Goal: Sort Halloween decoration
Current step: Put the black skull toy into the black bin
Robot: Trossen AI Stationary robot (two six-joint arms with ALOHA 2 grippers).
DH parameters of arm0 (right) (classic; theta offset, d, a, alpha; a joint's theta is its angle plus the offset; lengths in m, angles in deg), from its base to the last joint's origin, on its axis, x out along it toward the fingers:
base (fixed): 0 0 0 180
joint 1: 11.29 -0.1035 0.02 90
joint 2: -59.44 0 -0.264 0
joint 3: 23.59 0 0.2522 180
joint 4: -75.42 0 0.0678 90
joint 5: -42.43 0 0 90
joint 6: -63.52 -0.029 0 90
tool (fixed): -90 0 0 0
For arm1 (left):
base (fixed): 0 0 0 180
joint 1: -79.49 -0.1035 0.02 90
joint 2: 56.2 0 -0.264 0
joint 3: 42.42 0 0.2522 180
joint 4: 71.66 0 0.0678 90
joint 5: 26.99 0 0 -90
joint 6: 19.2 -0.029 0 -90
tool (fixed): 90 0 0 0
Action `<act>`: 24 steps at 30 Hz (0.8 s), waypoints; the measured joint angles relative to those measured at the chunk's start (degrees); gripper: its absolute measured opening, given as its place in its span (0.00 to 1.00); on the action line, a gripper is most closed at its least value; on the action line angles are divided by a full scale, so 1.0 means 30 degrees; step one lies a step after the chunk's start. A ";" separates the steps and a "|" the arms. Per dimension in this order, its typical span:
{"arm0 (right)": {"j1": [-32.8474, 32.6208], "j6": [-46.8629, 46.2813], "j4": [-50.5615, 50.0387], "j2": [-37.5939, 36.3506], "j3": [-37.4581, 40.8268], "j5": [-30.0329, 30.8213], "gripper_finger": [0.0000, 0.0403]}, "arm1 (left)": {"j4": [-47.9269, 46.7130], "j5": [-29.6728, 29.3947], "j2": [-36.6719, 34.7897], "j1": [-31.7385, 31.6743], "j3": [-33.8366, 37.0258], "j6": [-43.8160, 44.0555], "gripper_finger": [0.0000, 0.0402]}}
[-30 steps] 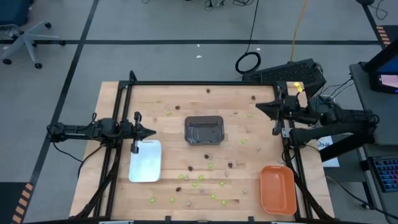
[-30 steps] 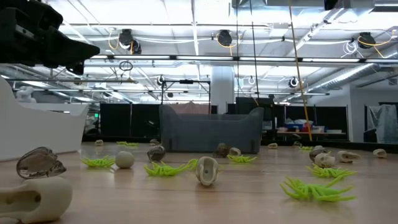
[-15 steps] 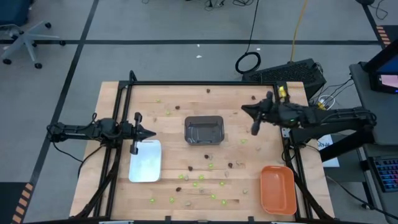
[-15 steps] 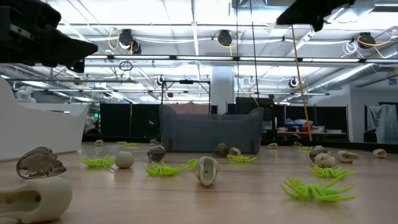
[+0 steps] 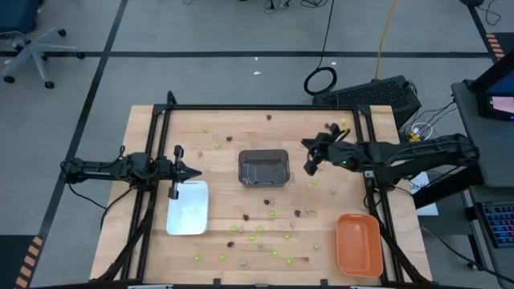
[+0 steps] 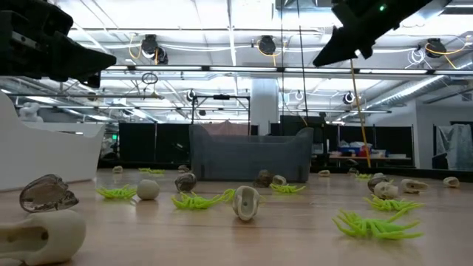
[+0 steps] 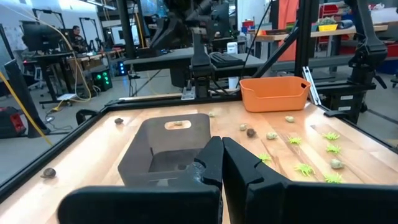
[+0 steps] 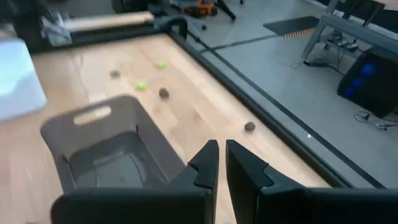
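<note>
The Halloween decoration lies scattered over the wooden table (image 5: 152, 241): lime-green spiders (image 6: 373, 224), pale tan skulls (image 6: 246, 202) and dark pieces (image 6: 48, 193), thickest near the front (image 5: 257, 233). My right gripper (image 5: 308, 164) hangs above the table just right of the dark grey tray (image 5: 263, 168), its fingers (image 8: 208, 158) shut, slanting down, nothing between them. My left gripper (image 5: 189, 171) waits shut and level at the table's left, above the far end of the white tray (image 5: 187, 207); its fingers (image 7: 214, 155) are empty.
The orange tray (image 5: 357, 244) stands at the near right corner. A black frame (image 5: 265, 107) runs along the table's far and side edges. Open board lies between the grey tray and the front cluster. Beyond the table are desks, cables and a chair.
My right gripper has swung from the table's right edge toward the dark grey tray, sinking and tipping its fingers downward; in the low view it has come in at the upper right. The left arm and the trinkets have kept still.
</note>
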 joint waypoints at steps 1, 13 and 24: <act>0.0000 0.0164 0.0111 0.0348 0.0000 -0.0008 0.05 | -0.0006 -0.0007 0.0005 -0.0001 0.0000 -0.0009 0.00; 0.0305 0.4149 0.4002 0.1969 -0.0048 -0.1516 0.05 | -0.0063 -0.0015 0.0020 -0.0006 0.0000 0.0146 0.00; 0.1770 0.2630 0.0131 -0.0010 -0.2229 -0.3520 0.05 | -0.0100 -0.0095 0.0114 0.0000 0.0000 0.0138 0.00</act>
